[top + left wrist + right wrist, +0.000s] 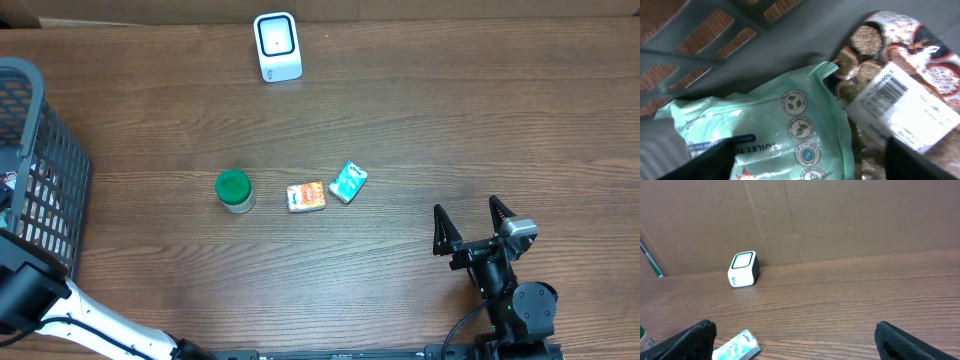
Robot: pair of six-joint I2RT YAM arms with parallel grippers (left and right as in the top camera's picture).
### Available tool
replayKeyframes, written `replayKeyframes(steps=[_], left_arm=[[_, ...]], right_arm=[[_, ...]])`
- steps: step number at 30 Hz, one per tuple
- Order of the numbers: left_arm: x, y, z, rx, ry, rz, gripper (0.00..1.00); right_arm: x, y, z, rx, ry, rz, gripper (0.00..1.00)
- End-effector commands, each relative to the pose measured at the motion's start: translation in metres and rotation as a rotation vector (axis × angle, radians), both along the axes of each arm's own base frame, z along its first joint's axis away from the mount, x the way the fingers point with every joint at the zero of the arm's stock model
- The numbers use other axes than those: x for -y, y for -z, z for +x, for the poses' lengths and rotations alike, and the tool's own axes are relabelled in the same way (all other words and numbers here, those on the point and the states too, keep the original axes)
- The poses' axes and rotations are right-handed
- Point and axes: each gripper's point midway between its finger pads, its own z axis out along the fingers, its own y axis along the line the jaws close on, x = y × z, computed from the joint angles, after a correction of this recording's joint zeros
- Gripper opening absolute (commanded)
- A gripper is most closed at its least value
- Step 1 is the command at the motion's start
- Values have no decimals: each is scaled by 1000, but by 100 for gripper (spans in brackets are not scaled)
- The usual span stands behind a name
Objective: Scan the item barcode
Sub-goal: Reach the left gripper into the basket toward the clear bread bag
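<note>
My left gripper [810,162] is down inside the grey basket [45,165], open. Its dark fingers [707,162] stand either side of a mint-green wipes pack [785,125], the left finger over the pack's edge and the right one off to its side. Beside the pack lies a brown printed packet [867,45] with a white barcode label [900,97] facing up. The white scanner [277,46] stands at the table's far edge, also visible as the scanner [743,269] in the right wrist view. My right gripper [467,210] hovers open and empty at the front right.
A green-lidded jar [234,190], an orange packet [306,196] and a teal tissue pack [348,182] lie mid-table. The tissue pack [737,346] is near my right gripper's left finger. The basket's slatted wall [715,30] rises close behind the left gripper. A cardboard wall backs the table.
</note>
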Motion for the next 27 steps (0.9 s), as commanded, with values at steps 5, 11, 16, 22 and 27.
replayKeyframes(steps=[5, 11, 16, 22, 27], left_arm=[[13, 51, -19, -123, 16, -99, 44], [24, 52, -27, -152, 10, -141, 4], [32, 40, -31, -159, -56, -165, 4], [33, 23, -39, -170, -142, -149, 5], [30, 23, -47, -214, -152, -125, 37]], right_arm=[[0, 2, 0, 4, 5, -1, 100], [0, 2, 0, 4, 5, -1, 100], [0, 2, 0, 4, 5, -1, 100], [0, 2, 0, 4, 5, -1, 100], [0, 2, 0, 4, 5, -1, 100]])
